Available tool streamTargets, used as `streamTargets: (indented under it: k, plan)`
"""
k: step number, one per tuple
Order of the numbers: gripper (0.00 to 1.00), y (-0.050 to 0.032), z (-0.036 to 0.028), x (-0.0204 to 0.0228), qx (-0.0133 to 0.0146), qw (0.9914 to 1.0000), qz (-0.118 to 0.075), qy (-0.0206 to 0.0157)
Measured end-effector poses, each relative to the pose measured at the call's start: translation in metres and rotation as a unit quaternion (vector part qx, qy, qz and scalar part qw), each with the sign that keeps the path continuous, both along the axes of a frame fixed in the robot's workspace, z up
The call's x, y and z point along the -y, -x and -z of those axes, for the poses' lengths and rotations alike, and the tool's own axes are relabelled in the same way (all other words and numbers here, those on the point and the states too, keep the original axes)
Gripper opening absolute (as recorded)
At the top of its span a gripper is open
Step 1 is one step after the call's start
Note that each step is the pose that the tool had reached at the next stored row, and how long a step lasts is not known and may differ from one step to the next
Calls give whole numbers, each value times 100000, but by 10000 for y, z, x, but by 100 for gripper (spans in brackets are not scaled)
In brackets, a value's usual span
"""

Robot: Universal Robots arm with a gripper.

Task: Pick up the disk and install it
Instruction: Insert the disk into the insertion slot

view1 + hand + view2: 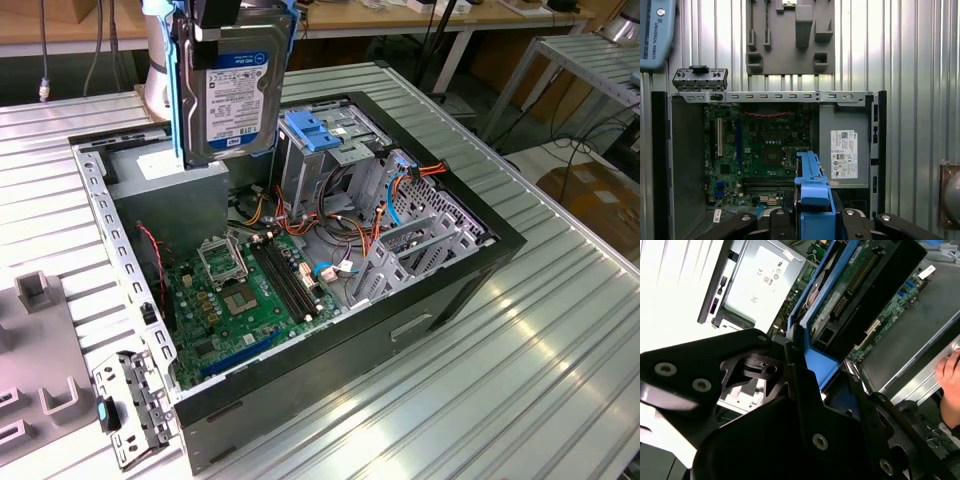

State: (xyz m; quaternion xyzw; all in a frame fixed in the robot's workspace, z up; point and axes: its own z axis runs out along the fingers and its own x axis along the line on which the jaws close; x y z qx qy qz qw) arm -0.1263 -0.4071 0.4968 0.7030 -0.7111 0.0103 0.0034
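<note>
Gripper (799,371) closed tight on top edge of blue-framed disk (236,95); disk upright, label showing, held above open computer case (440,292) near power supply (844,150); green motherboard (250,290) on case floor below, blue-topped drive cage (325,150) beyond

The bench (560,350) is a ribbed, silver metal top. An open computer case (330,385) with black walls lies on its side in the middle of it, open face up. At the exterior view's left, near the case, a flat grey fixture plate (40,350) with raised blocks lies on the bench. A small metal bracket (125,410) rests at the case's near left corner, right against it. Behind the case, on the far side, stands the arm's pale base (155,80).
</note>
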Motion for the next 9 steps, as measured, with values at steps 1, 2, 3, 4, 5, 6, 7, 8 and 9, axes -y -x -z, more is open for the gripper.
streamTargets:
  k: [1,2,3,4,5,6,7,8,9]
  plan:
    - [37,0,0,6,1,100000,-4,-4]
    - [37,0,0,11,1,100000,-2,-2]
    - [37,0,0,22,4,100000,-1,-5]
    - [37,0,0,28,2,100000,0,-4]
    - [37,0,0,33,0,100000,-1,-1]
    - [37,0,0,37,3,100000,0,-6]
    - [37,0,0,43,2,100000,0,-3]
    - [37,0,0,47,3,100000,-2,-5]
    - [37,0,0,54,4,100000,-2,-4]
